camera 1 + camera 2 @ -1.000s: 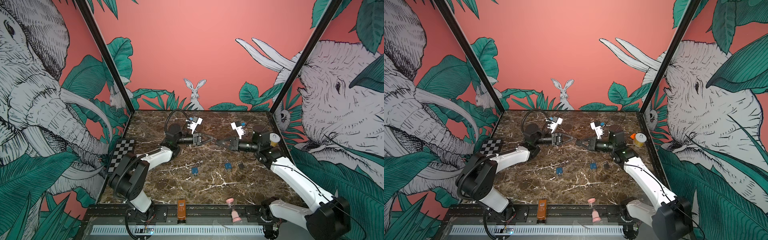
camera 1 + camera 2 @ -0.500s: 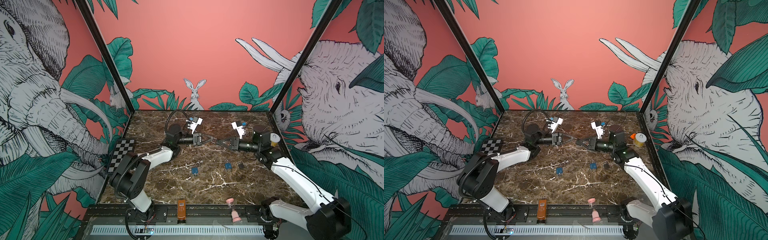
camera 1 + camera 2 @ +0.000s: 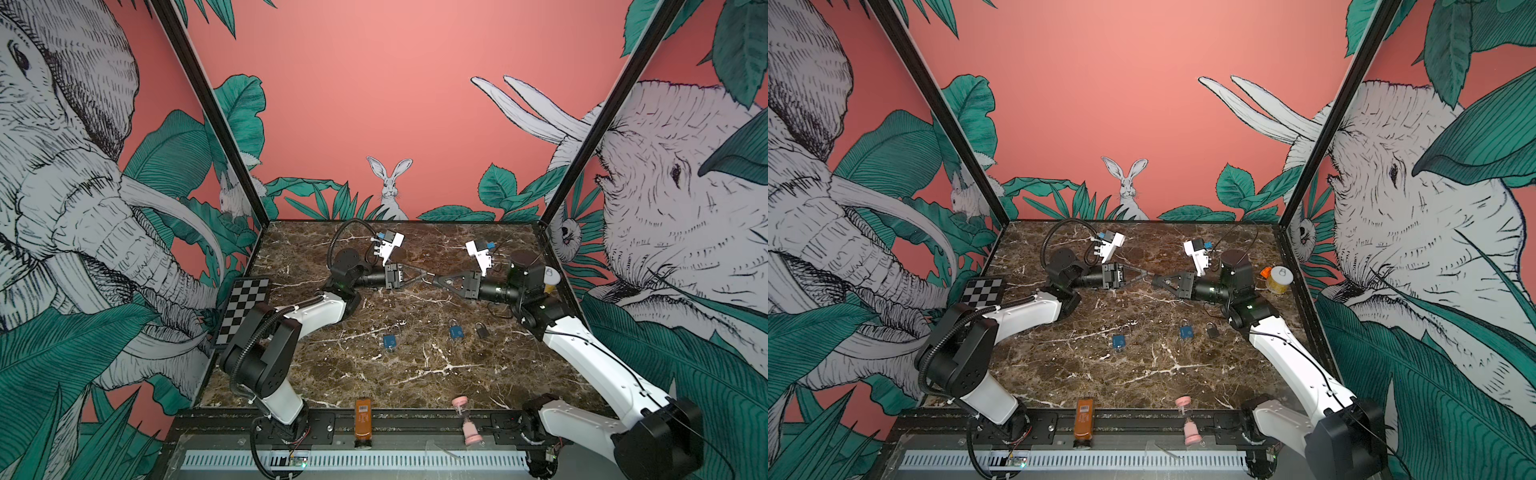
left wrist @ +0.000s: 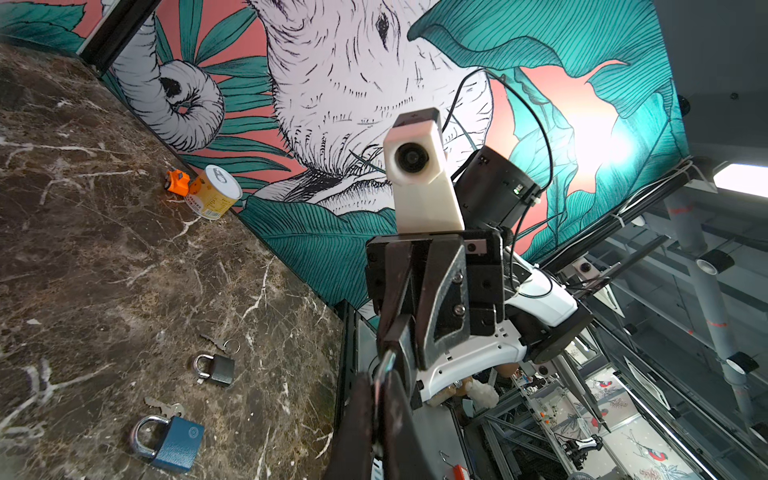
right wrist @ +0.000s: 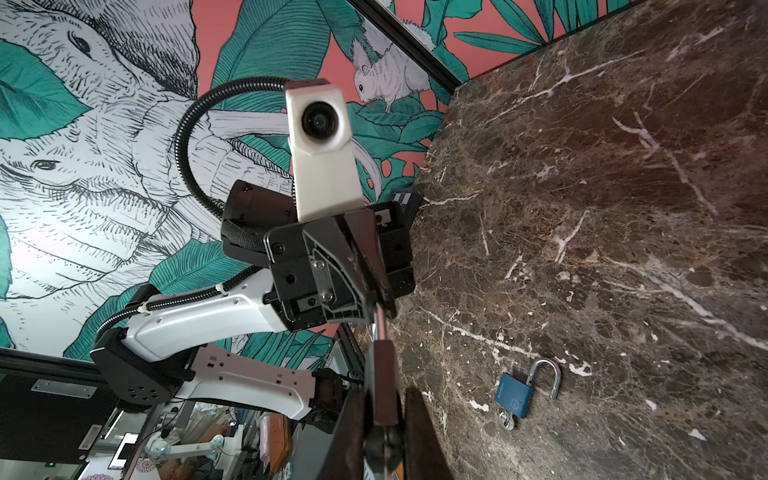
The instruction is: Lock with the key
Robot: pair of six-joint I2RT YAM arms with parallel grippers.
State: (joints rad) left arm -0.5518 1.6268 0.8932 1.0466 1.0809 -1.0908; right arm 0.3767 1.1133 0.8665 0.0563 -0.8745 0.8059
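A small dark padlock (image 5: pixel 381 374) hangs in the air over the middle of the marble table (image 3: pixel 415 374). My right gripper (image 5: pixel 384 394) is shut on its body. The silver shackle (image 5: pixel 378 328) points at my left gripper (image 4: pixel 380 376), which is shut on it; there it shows only as a thin shiny edge (image 4: pixel 385 363). In both top views the two grippers meet tip to tip, left (image 3: pixel 423 274) (image 3: pixel 1144 274) and right (image 3: pixel 436 280) (image 3: pixel 1156 279). A dark round piece (image 5: pixel 384 446) sits under the body; I cannot tell whether it is the key.
On the table lie a blue padlock (image 3: pixel 389 341) with its shackle open and a key in it, a second blue padlock (image 3: pixel 456 331) and a black one (image 3: pixel 482 330), each with a key beside it. A yellow can (image 3: pixel 550 277) stands at the right wall, a checkerboard (image 3: pixel 245 309) at the left.
My left gripper has closed the last bit onto the shackle. The right gripper has kept its hold on the padlock and has barely moved.
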